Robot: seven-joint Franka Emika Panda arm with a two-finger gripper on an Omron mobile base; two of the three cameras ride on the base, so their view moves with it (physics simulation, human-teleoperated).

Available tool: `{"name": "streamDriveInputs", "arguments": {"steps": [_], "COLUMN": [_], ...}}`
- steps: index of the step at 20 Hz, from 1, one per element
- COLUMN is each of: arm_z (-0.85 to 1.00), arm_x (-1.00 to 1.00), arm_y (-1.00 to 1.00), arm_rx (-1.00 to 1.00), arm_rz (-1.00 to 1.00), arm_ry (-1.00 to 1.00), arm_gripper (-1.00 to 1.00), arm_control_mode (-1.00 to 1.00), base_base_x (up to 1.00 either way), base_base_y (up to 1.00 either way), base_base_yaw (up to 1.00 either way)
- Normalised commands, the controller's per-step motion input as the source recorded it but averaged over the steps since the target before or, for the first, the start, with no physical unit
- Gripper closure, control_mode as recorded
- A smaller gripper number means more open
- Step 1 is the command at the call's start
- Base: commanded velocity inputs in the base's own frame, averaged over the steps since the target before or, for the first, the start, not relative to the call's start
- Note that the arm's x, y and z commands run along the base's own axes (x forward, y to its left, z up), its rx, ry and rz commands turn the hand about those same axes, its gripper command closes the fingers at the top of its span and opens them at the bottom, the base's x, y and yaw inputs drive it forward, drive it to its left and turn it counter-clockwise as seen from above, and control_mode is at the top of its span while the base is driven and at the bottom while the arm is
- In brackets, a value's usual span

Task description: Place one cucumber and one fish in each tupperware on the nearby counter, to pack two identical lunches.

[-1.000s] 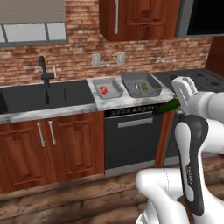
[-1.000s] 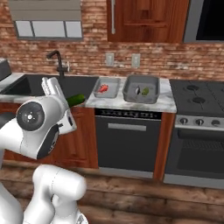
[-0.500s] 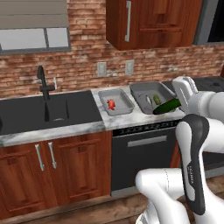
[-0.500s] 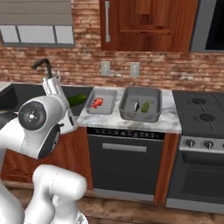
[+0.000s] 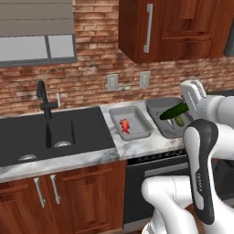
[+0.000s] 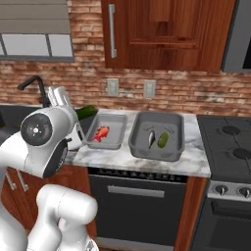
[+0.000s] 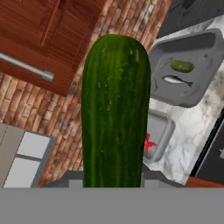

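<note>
My gripper point(image 5: 188, 104) point(image 6: 67, 104) is shut on a dark green cucumber point(image 5: 174, 111) point(image 6: 86, 112) point(image 7: 116, 113), held in the air in front of the white counter point(image 5: 137, 148) point(image 6: 122, 157). The smaller tupperware point(image 5: 138, 119) point(image 6: 115, 135) point(image 7: 160, 131) holds a red fish point(image 5: 124, 125) point(image 6: 101, 132) point(image 7: 148, 143). The larger tupperware point(image 5: 160, 124) point(image 6: 157, 115) point(image 7: 197, 48), to its right, holds a grey fish point(image 6: 151, 138) point(image 7: 174, 79) and a second cucumber point(image 5: 179, 121) point(image 6: 163, 138) point(image 7: 181, 66). In the left base view the held cucumber hangs in front of the larger tub.
A black sink point(image 5: 27, 137) with a dark faucet point(image 5: 44, 98) lies left of the tubs. A gas stovetop point(image 6: 230, 147) borders the counter on the right. Wooden wall cabinets point(image 5: 173, 27) hang above, and a dark dishwasher front point(image 6: 137, 206) sits below the counter.
The whole picture has shifted and the counter looks larger, so the base has driven closer. The cucumber stays in my grip throughout.
</note>
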Motion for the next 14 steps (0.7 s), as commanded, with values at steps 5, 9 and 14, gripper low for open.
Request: {"name": "streamDriveInputs", "arguments": {"steps": [5,9,14], "arm_z": [0.00,0.00,0.00], "arm_x": [0.00,0.00,0.00], "arm_y": [0.00,0.00,0.00], "arm_rx": [0.00,0.00,0.00], "arm_rz": [0.00,0.00,0.00], "arm_ry": [0.00,0.00,0.00], "arm_gripper": [1.00,1.00,1.00], "arm_control_mode": [1.00,1.00,1.00], "base_base_x": [0.54,0.54,0.59], "base_base_y": [0.00,0.00,0.00], "base_base_yaw": [0.00,0.00,0.00]}}
